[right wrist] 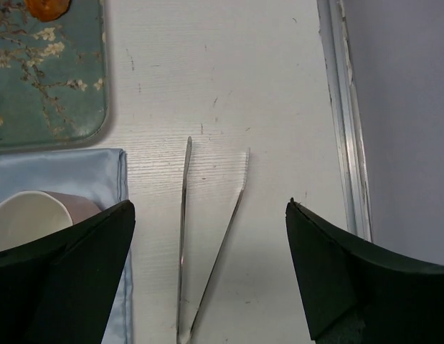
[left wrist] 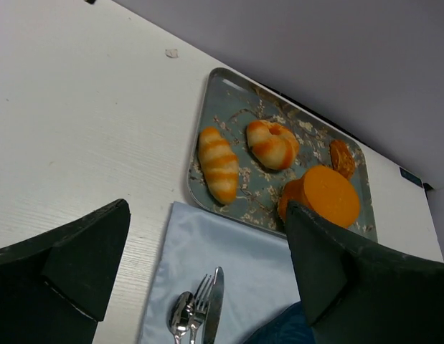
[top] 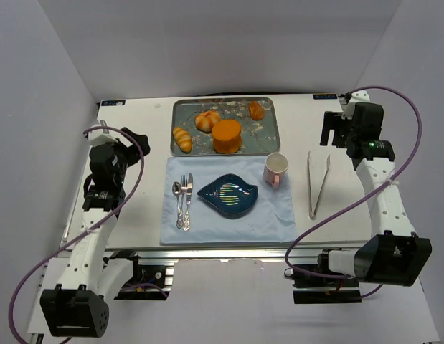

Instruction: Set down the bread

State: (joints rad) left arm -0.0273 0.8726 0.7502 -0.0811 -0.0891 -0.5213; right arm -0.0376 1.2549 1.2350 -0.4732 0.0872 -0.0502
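Observation:
The bread (top: pixel 227 136), a smooth plain orange cylinder, stands at the front edge of the grey patterned tray (top: pixel 268 129) at the back of the table. It also shows in the left wrist view (left wrist: pixel 328 195), partly behind my right finger. My left gripper (top: pixel 109 154) is open and empty at the table's left side, well left of the tray. My right gripper (top: pixel 341 130) is open and empty at the back right, above the metal tongs (top: pixel 317 183). A dark blue leaf-shaped plate (top: pixel 229 194) lies on the pale blue placemat (top: pixel 275 218).
On the tray are also a striped roll (top: pixel 182 139), a pale-scored bun (top: pixel 207 120) and a small orange piece (top: pixel 257 110). A pink mug (top: pixel 275 170) stands on the mat's right. A spoon, fork and knife (top: pixel 183 202) lie on its left. The tongs show in the right wrist view (right wrist: pixel 207 251).

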